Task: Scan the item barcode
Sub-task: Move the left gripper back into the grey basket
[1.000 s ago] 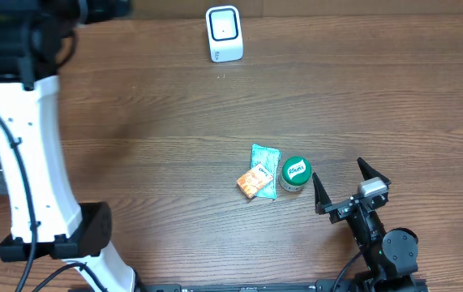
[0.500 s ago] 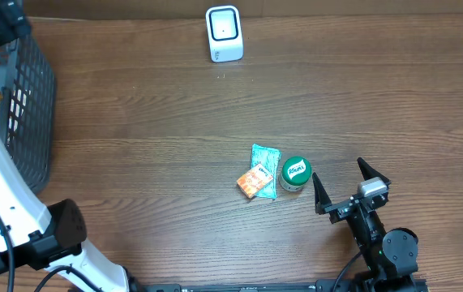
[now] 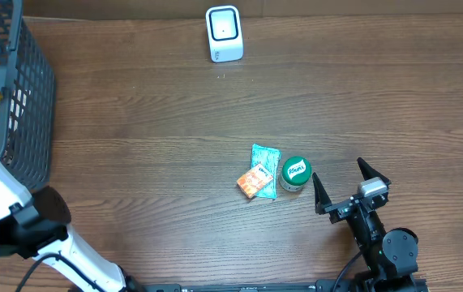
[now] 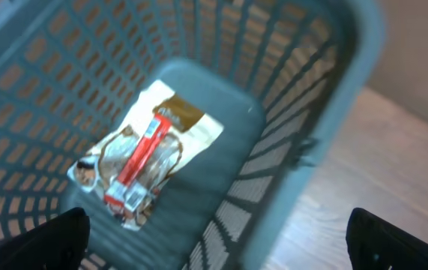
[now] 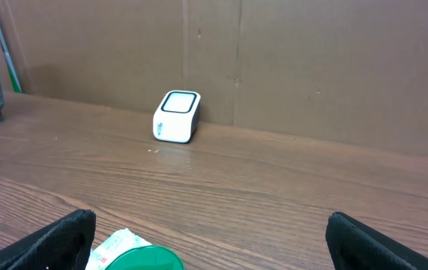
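Observation:
The white barcode scanner stands at the table's far edge, also seen in the right wrist view as the scanner. Mid-table lie an orange packet, a teal packet and a green-lidded jar. My right gripper rests open just right of the jar, nothing between its fingers; the green lid shows low in its wrist view. My left gripper hangs open above a dark basket, over a snack packet lying on the basket's floor.
The basket stands at the table's left edge with items inside. My left arm's white link crosses the lower left corner. A brown cardboard wall backs the table behind the scanner.
My left arm has swung further left and out over the basket, uncovering the basket in the overhead view. The right arm and the table items have not moved.

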`<state>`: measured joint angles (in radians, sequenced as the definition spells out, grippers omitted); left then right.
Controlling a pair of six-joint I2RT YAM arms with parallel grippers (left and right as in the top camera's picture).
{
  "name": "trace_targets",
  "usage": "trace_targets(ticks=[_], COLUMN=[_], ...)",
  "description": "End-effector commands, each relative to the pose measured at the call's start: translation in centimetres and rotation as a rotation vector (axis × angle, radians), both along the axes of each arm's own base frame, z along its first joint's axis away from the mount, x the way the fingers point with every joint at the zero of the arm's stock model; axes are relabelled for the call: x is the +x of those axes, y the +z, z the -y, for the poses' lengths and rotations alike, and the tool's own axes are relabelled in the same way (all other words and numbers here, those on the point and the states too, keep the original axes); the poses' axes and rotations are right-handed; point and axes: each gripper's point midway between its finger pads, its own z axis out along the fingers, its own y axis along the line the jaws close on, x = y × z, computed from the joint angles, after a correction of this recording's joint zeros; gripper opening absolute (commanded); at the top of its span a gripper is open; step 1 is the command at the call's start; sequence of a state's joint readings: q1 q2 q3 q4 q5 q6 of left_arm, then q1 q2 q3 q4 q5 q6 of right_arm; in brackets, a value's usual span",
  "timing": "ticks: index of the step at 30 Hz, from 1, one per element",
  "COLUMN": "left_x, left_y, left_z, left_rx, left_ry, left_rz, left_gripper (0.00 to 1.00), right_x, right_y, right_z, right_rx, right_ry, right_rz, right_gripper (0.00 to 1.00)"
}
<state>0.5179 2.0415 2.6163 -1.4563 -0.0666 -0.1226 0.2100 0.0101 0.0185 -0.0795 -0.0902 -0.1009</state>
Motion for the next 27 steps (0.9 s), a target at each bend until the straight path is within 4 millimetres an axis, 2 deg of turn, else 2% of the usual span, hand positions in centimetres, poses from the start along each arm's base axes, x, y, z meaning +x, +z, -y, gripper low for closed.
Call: trace_targets(ticks=[1,11,12,15,19,23,27], left_x=[-1.1,-4.2,-4.7,-5.2,-4.8,-2.5,-1.8], left_y=[-2.8,-9.1,-10.4,-12.4,-15.2,-17.9,-20.4], left_z=[-3.1,-9.5,-10.5,-11.9,-12.9,-12.6,-12.9], left_rx=[0.002,-0.102,-0.121,-0.152,-0.194,-0.233,-0.234], left_ry=[0.065,0.203,0.223,0.247,0.214,0.056,-0.012], left_rz=[-0.094,-0.215,-0.234,-0.259,-0.281,-0.264,-0.298], left_gripper=[1.0,1.0,0.99,0.99,1.0,1.0,1.0], right_x=[0.0,0.0,0.0,0.0,0.0,0.0,0.0], right_y=[-0.3,-0.3,-0.3,-0.3,-0.3,-0.3,-0.3], right_z=[-0.1,-0.1,-0.1,-0.1,-0.1,-0.1,-0.1], right_rx=[0.004,0.003,0.003,0.003,0.003,0.003,0.003], right_ry=[0.006,0.006,0.006,0.006,0.006,0.006,0.006], right_rz=[-0.002,-0.002,-0.002,-0.002,-0.002,-0.002,-0.002], right_gripper=[1.0,1.0,1.0,1.0,1.0,1.0,1.0])
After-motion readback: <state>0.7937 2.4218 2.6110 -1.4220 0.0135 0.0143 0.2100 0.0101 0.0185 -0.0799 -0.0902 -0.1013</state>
